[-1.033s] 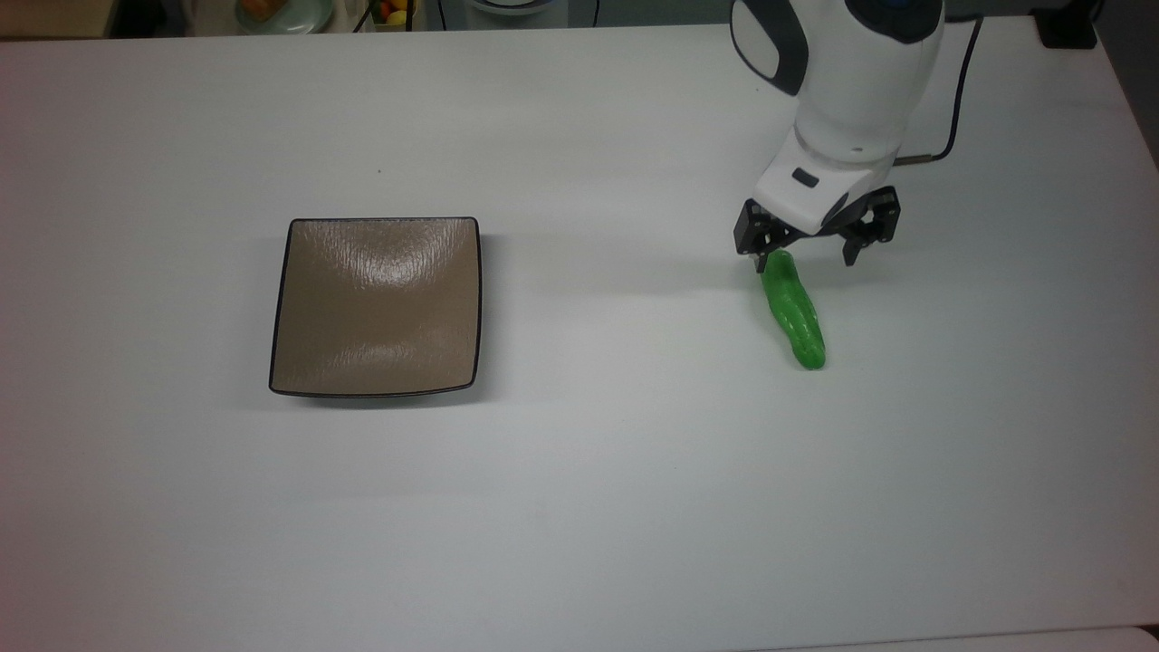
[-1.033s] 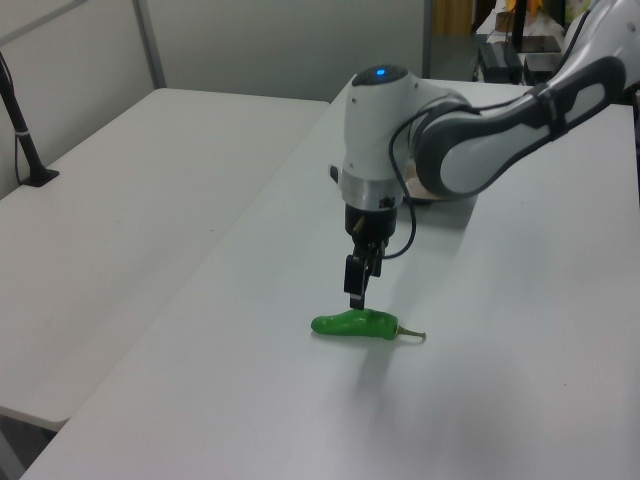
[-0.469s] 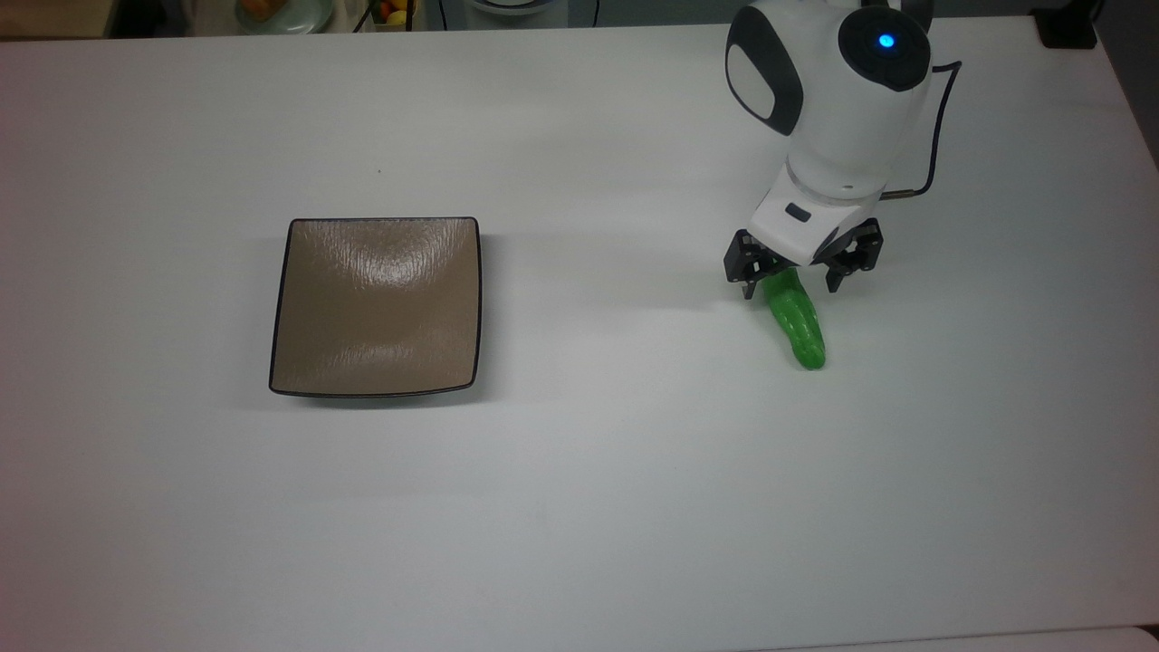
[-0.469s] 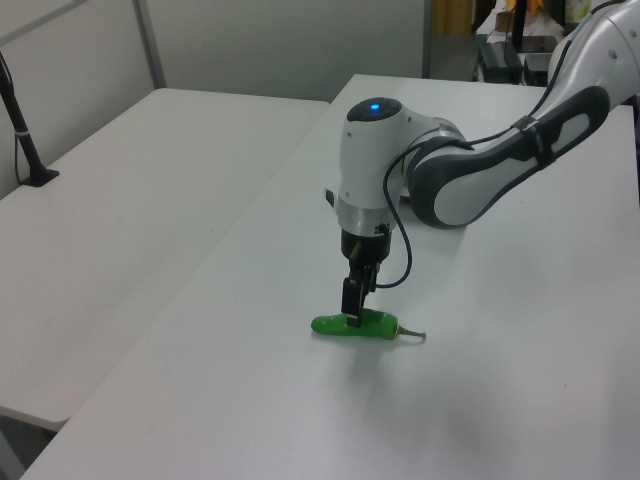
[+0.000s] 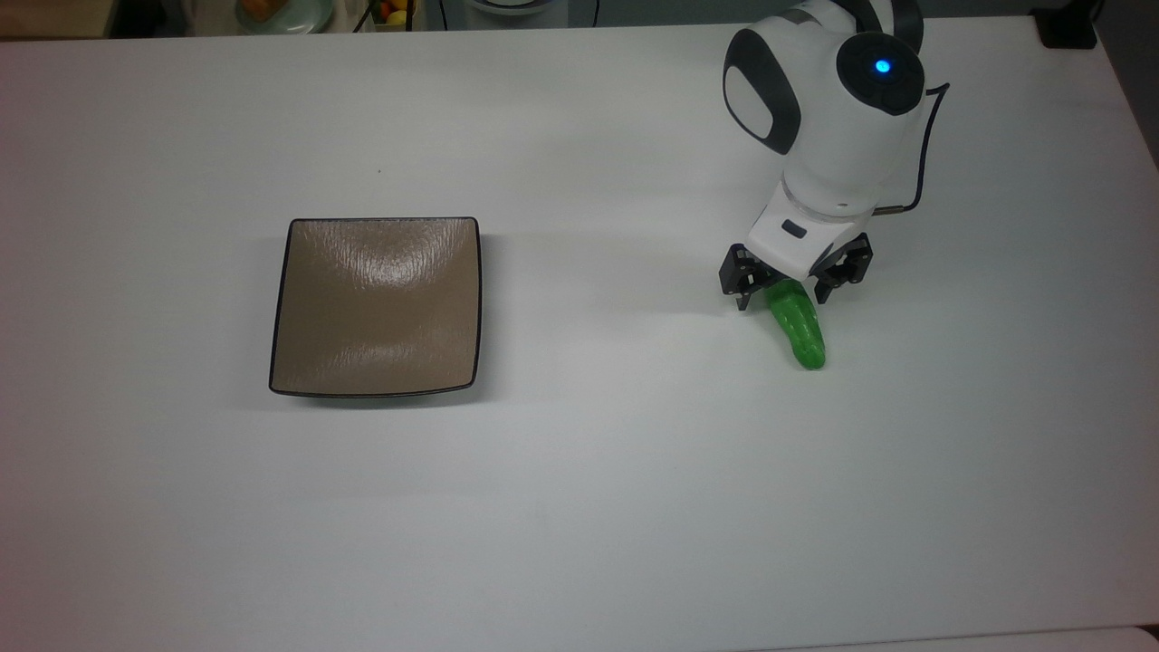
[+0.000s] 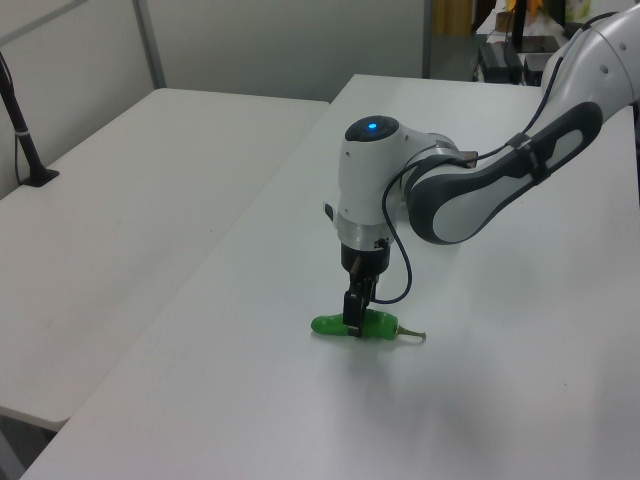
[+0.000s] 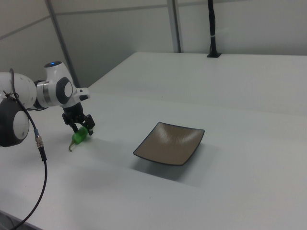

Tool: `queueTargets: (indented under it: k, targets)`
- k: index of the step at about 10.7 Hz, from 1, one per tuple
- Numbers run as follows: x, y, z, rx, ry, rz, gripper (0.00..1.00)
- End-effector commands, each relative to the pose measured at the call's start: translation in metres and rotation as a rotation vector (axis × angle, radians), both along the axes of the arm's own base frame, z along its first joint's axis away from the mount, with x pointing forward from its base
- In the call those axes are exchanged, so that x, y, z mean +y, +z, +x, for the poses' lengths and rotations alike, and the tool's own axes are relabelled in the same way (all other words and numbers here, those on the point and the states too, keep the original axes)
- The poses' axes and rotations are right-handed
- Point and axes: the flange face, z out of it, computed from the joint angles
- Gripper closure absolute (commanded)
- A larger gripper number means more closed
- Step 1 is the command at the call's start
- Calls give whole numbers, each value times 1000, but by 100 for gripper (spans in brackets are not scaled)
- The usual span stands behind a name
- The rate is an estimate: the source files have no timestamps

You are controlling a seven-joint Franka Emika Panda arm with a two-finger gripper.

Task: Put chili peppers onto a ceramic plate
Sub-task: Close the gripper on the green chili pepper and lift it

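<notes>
We treat the glossy bright green, wrinkled chili pepper as a light, slightly yielding item with a slick skin. It lies flat on the white table, well apart from the square taupe-brown ceramic plate, off toward the top view's right. The plate is bare.

The black two-finger gripper of the white arm is lowered over the pepper's stem-side half. Its fingers are spread, one on each side of the green body, and not yet closed on it. In the left view the gripper stands upright across the pepper, with the thin olive-brown stem projecting past it toward the left view's right. In the right view the gripper sits directly over the pepper, on the far side from the plate.

Handling notes:
- We judge the thick part of the body to be the correct hold. The stem is thin and likely to slip or snap.
- We expect the tapered, glossy surface to squirt out under a hard pinch. We recommend moderate closing force across the narrow width.
- We expect the free tip to droop or swing little, given the short length.
</notes>
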Motion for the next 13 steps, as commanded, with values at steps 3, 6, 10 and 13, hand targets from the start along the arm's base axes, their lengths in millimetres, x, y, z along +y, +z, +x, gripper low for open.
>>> queueTargets:
  k: [3, 6, 10, 13]
  targets:
    - [4, -3, -3, -21, 20, -4, 60]
    - [4, 7, -3, -22, 16, -3, 92]
    - [-12, 92, -10, -50, -10, 12, 93]
    - [-56, 164, -12, -22, -36, 70, 93]
